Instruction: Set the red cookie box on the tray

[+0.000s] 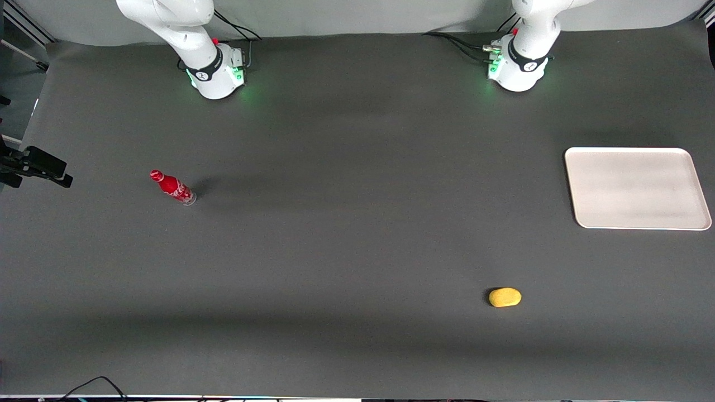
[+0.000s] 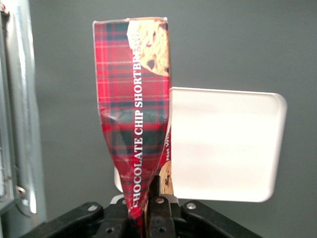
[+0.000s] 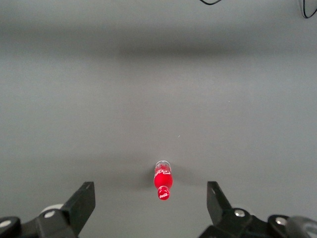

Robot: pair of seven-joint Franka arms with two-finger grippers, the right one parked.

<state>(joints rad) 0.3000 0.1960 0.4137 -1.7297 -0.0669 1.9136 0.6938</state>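
In the left wrist view my left gripper [image 2: 146, 206] is shut on one end of the red cookie box [image 2: 133, 109], a long red tartan carton with cookie pictures; the carton is squeezed flat where the fingers pinch it. The box hangs high above the table, over one edge of the cream tray [image 2: 228, 144]. In the front view the tray [image 1: 637, 188] lies empty toward the working arm's end of the table. The gripper and the box are out of the front view.
A small red bottle [image 1: 173, 187] stands toward the parked arm's end of the table. A yellow oval object [image 1: 505, 297] lies nearer the front camera than the tray. The dark grey table cover [image 1: 357, 234] spreads between them.
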